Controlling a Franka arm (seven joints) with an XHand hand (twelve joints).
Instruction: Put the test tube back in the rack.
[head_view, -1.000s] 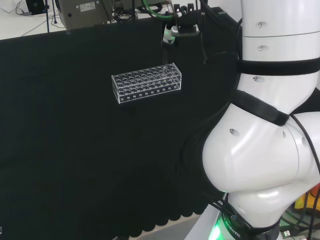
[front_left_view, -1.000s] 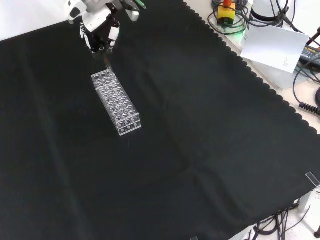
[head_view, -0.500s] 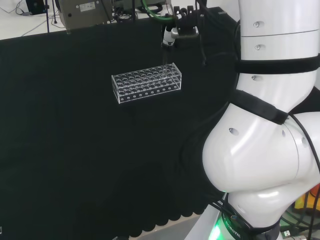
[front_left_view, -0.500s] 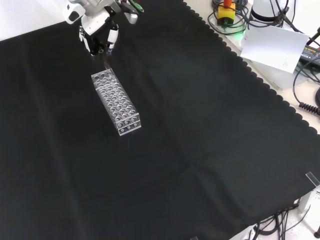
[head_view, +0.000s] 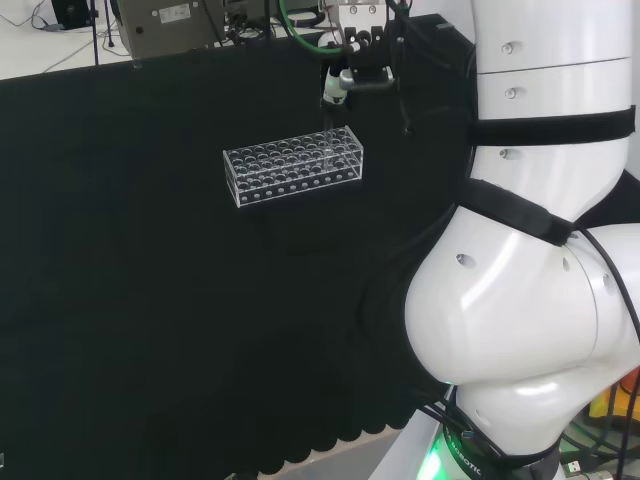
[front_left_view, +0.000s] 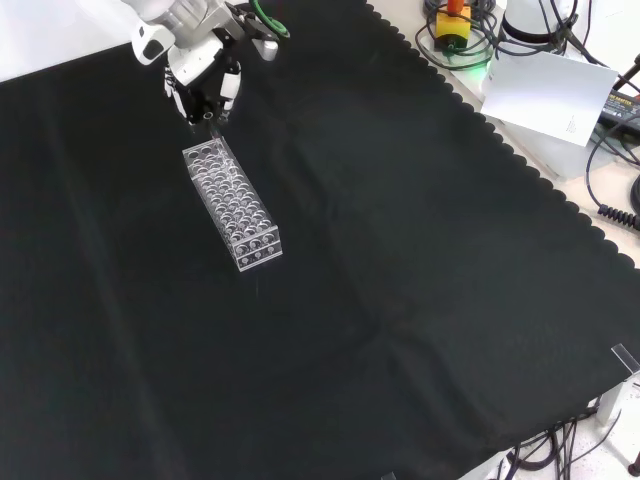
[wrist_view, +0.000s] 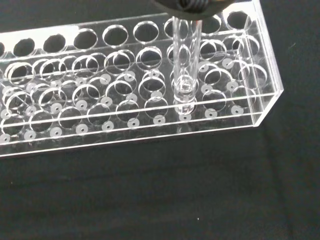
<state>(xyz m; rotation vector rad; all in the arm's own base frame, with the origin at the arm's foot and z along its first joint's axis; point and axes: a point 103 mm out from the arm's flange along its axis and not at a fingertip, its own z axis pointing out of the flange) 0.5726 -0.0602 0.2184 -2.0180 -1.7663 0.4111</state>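
Test tube held upright over the end of the rack.

On the black cloth (front_left_view: 400, 250), the clear rack (front_left_view: 232, 206) sits toward the far left corner in the front view, and the hand (front_left_view: 203, 72) hangs just above its far end. The hand's fingers (front_left_view: 229, 88) are curled downward and pinch the top of the clear test tube (wrist_view: 186, 60). In the wrist view the tube drops straight from the dark underside of the hand, and its rounded lower end sits among the holes near the rack's end, close to one long edge; whether it has entered a hole cannot be told. In the head view the hand (head_view: 345, 80) stands above the rack's (head_view: 294, 165) right end.
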